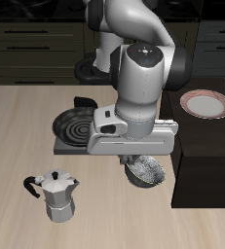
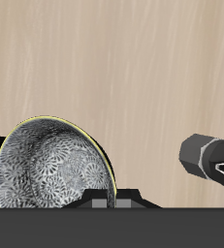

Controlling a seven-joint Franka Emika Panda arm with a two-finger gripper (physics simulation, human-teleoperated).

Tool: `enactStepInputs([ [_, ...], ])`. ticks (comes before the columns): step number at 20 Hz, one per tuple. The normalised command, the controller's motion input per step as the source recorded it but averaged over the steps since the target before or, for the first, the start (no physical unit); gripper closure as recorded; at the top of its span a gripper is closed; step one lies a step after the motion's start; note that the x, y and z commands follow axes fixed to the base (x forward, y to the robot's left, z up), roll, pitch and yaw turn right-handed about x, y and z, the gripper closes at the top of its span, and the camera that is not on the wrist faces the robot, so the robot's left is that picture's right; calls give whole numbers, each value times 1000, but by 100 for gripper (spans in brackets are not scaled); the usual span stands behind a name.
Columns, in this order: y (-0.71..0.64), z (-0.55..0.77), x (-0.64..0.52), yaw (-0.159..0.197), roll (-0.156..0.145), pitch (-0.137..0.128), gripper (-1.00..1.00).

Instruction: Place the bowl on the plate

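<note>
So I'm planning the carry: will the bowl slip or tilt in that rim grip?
The bowl looks rigid, so it shouldn't flex. Its wall looks smooth and curved, so it may tilt, apparently pinched at one rim edge by the gripper. It looks small, probably light.

The exterior camera is looking down from high in front across the desk (image 1: 17, 126). The wrist camera is staring straight down, close; both are sharing the bowl (image 1: 144, 171).

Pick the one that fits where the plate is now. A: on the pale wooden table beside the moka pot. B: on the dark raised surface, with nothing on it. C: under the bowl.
B: the plate sits bare on the dark raised surface, while the bowl is under the gripper.
</note>
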Motion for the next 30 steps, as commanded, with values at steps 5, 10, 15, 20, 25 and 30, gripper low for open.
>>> enactStepInputs([
  [5, 11, 357, -136, 17, 3, -50, 100],
  [10, -35, 325, -93, 15, -14, -43, 100],
  [15, -32, 257, -64, 2, -4, -34, 100],
  [20, -15, 244, -131, 2, -6, -27, 100],
  [25, -69, 315, -195, -2, -16, -38, 100],
  [30, -90, 311, -236, 9, -15, -36, 100],
])
